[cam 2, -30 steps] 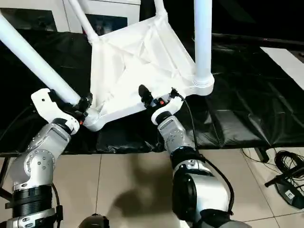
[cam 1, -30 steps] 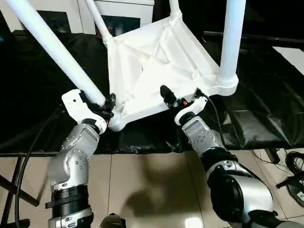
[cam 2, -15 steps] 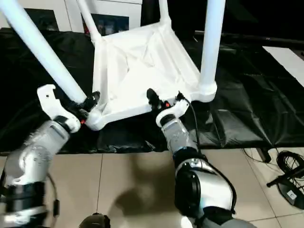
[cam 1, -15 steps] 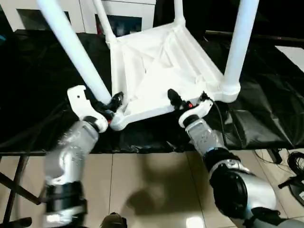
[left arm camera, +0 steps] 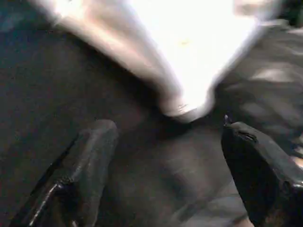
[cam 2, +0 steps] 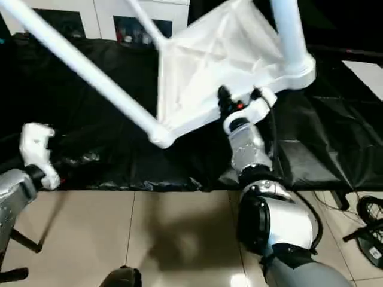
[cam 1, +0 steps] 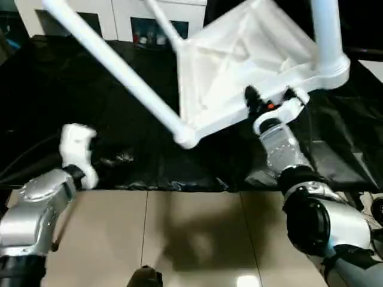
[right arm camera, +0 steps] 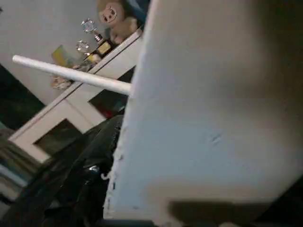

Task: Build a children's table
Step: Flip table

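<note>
The children's table is upside down and tipped, its ribbed white tabletop (cam 1: 239, 54) raised off the black cloth. One long white leg (cam 1: 119, 72) slants up to the left from the near corner socket (cam 1: 187, 139). Another leg (cam 1: 328, 30) rises at the right. My right gripper (cam 1: 267, 103) is shut on the tabletop's near edge, and its wrist view has the white edge (right arm camera: 213, 118) close up beside one black finger (right arm camera: 94, 165). My left gripper (left arm camera: 165, 161) is open with nothing between its fingers, drawn back to the left (cam 1: 76, 149), apart from the table.
A black cloth (cam 1: 90, 119) covers the work surface, and its front edge meets the tiled floor (cam 1: 179, 239). A white cabinet with glass doors (cam 1: 119, 12) stands behind, with trophies and a plush toy (right arm camera: 113, 12) on top. Cables (cam 2: 371, 215) lie on the floor at right.
My left gripper has let go of the near-left leg, opened and pulled back to the left. The table has swung up and to the right in my right gripper.
</note>
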Controlling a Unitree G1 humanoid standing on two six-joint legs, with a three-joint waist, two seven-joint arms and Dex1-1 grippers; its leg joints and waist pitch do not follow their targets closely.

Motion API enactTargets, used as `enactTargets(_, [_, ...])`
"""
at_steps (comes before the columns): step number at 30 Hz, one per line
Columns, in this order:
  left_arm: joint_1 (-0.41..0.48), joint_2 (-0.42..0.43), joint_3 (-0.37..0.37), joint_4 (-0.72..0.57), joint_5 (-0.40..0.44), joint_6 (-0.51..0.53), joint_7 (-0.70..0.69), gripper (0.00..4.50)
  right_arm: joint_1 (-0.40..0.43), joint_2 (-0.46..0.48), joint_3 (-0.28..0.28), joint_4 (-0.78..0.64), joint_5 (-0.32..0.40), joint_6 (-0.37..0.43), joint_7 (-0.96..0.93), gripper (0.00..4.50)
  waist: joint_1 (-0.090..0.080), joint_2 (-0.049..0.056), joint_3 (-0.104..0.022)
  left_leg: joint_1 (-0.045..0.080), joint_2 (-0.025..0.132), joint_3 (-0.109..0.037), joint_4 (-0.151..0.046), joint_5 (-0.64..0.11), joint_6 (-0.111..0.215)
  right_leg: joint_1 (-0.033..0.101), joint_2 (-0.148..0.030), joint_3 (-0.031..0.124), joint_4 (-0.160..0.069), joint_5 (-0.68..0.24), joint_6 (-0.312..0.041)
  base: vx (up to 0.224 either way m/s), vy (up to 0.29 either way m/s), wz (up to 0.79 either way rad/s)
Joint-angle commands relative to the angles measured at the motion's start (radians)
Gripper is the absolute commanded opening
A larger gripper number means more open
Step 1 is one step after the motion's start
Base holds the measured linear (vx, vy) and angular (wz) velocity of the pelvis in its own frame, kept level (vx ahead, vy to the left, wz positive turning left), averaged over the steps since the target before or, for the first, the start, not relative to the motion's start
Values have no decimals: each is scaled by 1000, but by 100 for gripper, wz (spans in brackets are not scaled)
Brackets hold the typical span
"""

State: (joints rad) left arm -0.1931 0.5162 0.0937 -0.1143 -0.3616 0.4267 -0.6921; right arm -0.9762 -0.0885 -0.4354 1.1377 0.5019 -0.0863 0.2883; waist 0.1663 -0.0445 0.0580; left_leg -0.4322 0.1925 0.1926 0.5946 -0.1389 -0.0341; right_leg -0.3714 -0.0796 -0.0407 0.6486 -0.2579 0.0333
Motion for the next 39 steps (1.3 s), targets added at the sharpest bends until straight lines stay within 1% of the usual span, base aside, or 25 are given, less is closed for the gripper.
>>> enactTargets(1, [-6,34,-34,-93,-17,-14,-72,397,-9,-64,86,-68,-130,-52,-26,206,-15,25,-83,66,37,-16,-71,-184,-102,13,-50,18,-46,138,-173,0,0,0])
enactTargets(2, [-19,43,-38,-122,-26,-7,-82,397,-7,-74,106,-78,-155,-48,-41,206,-17,25,-81,66,36,-15,-72,-193,-104,12,-49,19,-47,127,-172,0,0,0])
enactTargets(3, [-27,46,-37,-134,-31,-5,-86,397,-6,-79,117,-82,-168,-46,-48,206,-21,23,-75,66,36,-11,-75,-237,-114,9,-50,23,-54,65,-166,0,0,0])
enactTargets(4, [-48,54,-42,-152,-28,-10,-89,397,-5,-85,131,-91,-183,-39,-55,206,-20,23,-74,67,36,-10,-77,-255,-117,9,-51,25,-57,40,-162,0,0,0])
enactTargets(5, [-76,58,-44,-171,-29,-4,-86,397,-2,-94,148,-101,-206,-34,-67,206,-19,23,-70,71,36,-10,-80,-295,-128,6,-54,28,-65,-31,-152,0,0,0])
enactTargets(6, [-125,65,-50,-190,-21,-13,-85,397,0,-104,167,-116,-231,-22,-78,206,-20,23,-73,72,38,-11,-80,-301,-137,8,-56,29,-65,-51,-144,0,0,0])
enactTargets(7, [-141,66,-53,-194,-16,-20,-84,397,1,-107,173,-120,-238,-17,-83,206,-20,24,-72,73,38,-11,-81,-306,-143,5,-55,29,-67,-62,-140,0,0,0])
enactTargets(9, [-185,71,-61,-193,9,-48,-80,397,1,-112,185,-129,-254,-11,-95,206,-25,19,-74,67,35,-13,-79,-278,-146,11,-55,30,-65,-38,-132,0,0,0])
enactTargets(10, [-208,74,-66,-191,25,-65,-77,397,2,-114,191,-135,-263,-10,-102,206,-27,20,-74,66,35,-13,-78,-271,-144,11,-56,31,-64,-28,-132,0,0,0])
enactTargets(11, [-247,74,-73,-176,61,-119,-72,397,1,-121,208,-144,-284,-2,-127,205,-32,20,-76,61,34,-14,-76,-250,-140,15,-56,30,-60,1,-133,0,0,0])
enactTargets(13, [-315,80,-83,-149,128,-192,-52,397,-1,-129,231,-160,-308,11,-158,202,-33,22,-78,65,34,-12,-72,-229,-129,12,-52,30,-62,22,-131,0,0,0])
enactTargets(15, [-410,91,-105,-90,247,-303,14,397,-5,-136,258,-183,-342,29,-196,201,-29,22,-77,68,36,-12,-72,-243,-128,10,-50,32,-67,6,-122,0,0,0])
enactTargets(16, [-434,98,-116,-72,282,-337,28,397,-6,-138,265,-187,-351,33,-201,201,-29,22,-77,68,36,-12,-72,-243,-128,10,-50,32,-67,6,-122,0,0,0])
enactTargets(17, [-456,106,-127,-53,309,-370,31,397,-7,-136,268,-194,-357,42,-208,201,-29,21,-78,66,37,-16,-74,-240,-140,13,-53,29,-61,9,-118,0,0,0])
enactTargets(18, [-456,106,-127,-53,309,-370,31,397,-7,-136,268,-194,-357,42,-208,201,-29,20,-77,64,36,-16,-74,-239,-140,13,-53,29,-63,7,-118,0,0,0])
enactTargets(19, [-502,113,-146,-9,372,-426,68,397,-10,-135,287,-200,-384,48,-213,199,-28,23,-78,67,36,-14,-71,-231,-144,8,-52,29,-61,23,-124,0,0,0])
enactTargets(20, [-509,114,-149,-2,382,-437,75,397,-10,-135,289,-200,-386,48,-213,198,-27,23,-80,69,36,-13,-69,-230,-145,8,-52,29,-60,29,-124,0,0,0])
enactTargets(24, [-604,124,-191,131,532,-590,160,397,-15,-124,327,-197,-413,49,-216,195,-26,23,-82,66,36,-15,-69,-221,-144,12,-53,28,-57,55,-125,0,0,0])
enactTargets(28, [-648,147,-233,240,630,-661,208,397,-20,-115,338,-182,-422,51,-215,195,-29,21,-83,64,37,-16,-68,-218,-139,12,-56,27,-53,66,-134,0,0,0])
enactTargets(30, [-690,157,-257,325,695,-727,259,397,-18,-108,350,-178,-438,49,-205,265,-28,22,-83,65,36,-16,-68,-215,-135,11,-56,28,-55,70,-137,0,0,0])
enactTargets(31, [-701,157,-261,341,709,-735,274,397,-17,-105,349,-179,-435,47,-195,265,-27,19,-83,66,36,-15,-68,-216,-133,11,-56,28,-55,68,-137,0,0,0])
enactTargets(33, [-735,156,-270,390,743,-765,307,397,-11,-98,352,-185,-433,48,-187,267,-28,22,-84,67,38,-18,-70,-224,-138,11,-58,26,-52,65,-144,0,0,0])
enactTargets(35, [-779,151,-282,450,779,-798,345,397,-5,-99,371,-194,-456,50,-210,292,-28,21,-84,68,37,-16,-67,-213,-133,10,-56,27,-53,85,-153,0,0,0])
enactTargets(36, [-802,151,-292,482,801,-814,365,397,1,-96,376,-203,-460,47,-214,304,-28,22,-85,68,37,-16,-67,-208,-132,11,-58,27,-51,97,-156,0,0,0])
enactTargets(39, [-857,146,-306,566,853,-821,436,397,23,-87,381,-235,-464,41,-218,304,-29,20,-85,63,35,-17,-65,-182,-118,16,-58,27,-49,134,-154,0,0,0])
